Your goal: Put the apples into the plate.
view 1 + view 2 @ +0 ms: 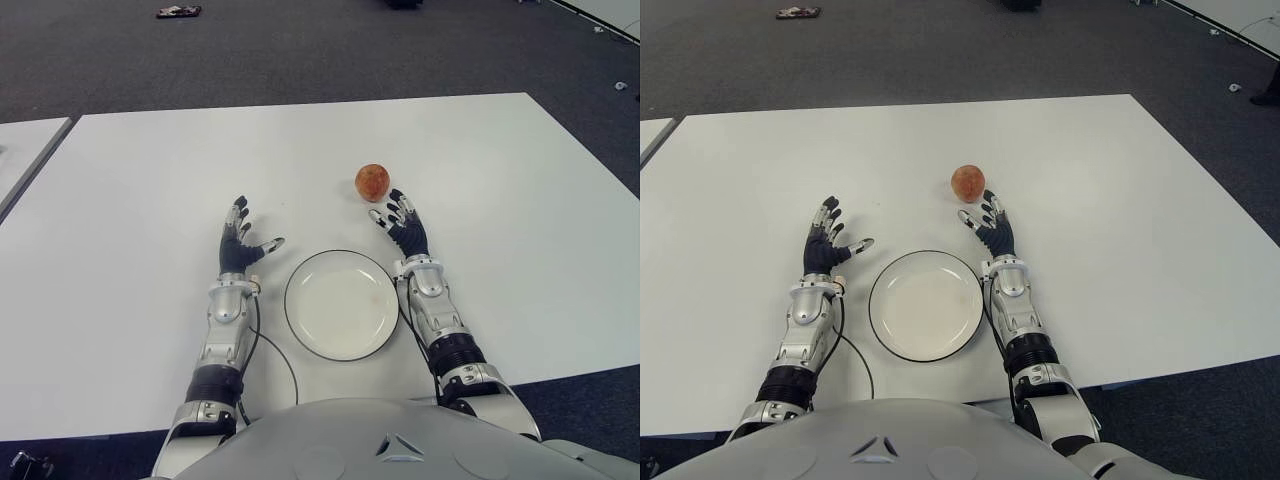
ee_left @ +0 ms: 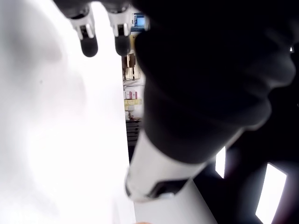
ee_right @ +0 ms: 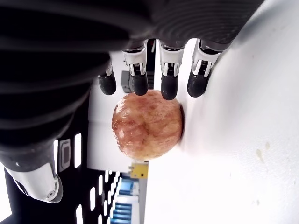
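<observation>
The empty white plate (image 1: 341, 304) lay nearest, on the white table (image 1: 130, 200) between the two hands. To its left the left hand (image 1: 239, 245) showed with fingers spread, holding nothing. To its right the right hand (image 1: 403, 226) was spread wide, fingertips (image 3: 169, 88) just short of the red-yellow apple (image 1: 372, 182) lying farther out.
</observation>
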Motion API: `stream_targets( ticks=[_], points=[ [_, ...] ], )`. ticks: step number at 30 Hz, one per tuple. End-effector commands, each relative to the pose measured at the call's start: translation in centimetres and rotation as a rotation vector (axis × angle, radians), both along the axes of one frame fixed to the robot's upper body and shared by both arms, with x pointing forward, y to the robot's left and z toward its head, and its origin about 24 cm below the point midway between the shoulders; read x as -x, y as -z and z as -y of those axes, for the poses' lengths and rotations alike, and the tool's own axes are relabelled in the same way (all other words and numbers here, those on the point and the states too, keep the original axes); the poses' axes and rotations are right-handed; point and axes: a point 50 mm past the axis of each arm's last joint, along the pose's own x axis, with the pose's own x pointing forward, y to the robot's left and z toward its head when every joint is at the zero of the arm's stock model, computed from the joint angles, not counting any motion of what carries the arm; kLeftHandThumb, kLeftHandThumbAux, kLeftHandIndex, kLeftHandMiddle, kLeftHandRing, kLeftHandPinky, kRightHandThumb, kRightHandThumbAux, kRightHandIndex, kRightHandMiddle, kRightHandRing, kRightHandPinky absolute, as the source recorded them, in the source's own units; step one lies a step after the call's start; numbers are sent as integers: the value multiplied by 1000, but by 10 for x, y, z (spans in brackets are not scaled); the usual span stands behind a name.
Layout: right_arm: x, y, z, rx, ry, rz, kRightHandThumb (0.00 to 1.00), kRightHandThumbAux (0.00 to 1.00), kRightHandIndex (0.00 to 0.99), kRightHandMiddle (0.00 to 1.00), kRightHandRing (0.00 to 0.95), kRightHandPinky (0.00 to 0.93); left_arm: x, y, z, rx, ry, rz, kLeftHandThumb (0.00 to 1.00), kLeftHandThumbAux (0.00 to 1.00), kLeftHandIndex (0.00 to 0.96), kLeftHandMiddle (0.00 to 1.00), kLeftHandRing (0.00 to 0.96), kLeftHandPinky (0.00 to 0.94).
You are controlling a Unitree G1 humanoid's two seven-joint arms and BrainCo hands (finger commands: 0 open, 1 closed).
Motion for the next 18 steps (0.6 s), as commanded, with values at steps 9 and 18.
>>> stream_targets(
  ticks=[9, 18],
  points=[
    [8, 11, 2, 18, -2, -62, 218, 630, 7, 75, 78, 85, 2, 0, 0, 7, -6, -5, 0, 442, 0, 32, 20, 41],
    [10, -9, 3, 41, 42, 41, 233, 623, 0, 66, 81, 114, 1, 0, 1, 13, -9, -3, 0, 440, 0, 34, 21, 32]
  ],
)
